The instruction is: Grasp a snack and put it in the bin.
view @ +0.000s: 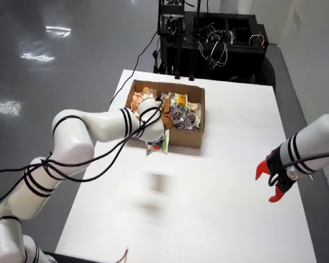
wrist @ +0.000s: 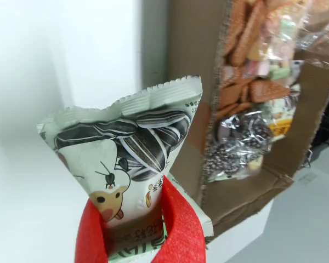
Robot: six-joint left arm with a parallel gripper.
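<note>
Sunflower-seed packet (wrist: 132, 159) pinched between red jaws, beside box (wrist: 194, 66)

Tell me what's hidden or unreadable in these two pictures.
- Gripper: wrist view's bottom edge crops its base; from above, the arm's wrist hides it.
- Sunflower seed packet: lower part sits behind the red fingers.
- Cardboard box contents: blurred close up, too small overhead.

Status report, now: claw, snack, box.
Claw shut on sunflower seed packet, red fingers pinching its lower end. Packet lifted, just outside cardboard box near wall. Box already full of snacks. Nothing blocking.
</note>
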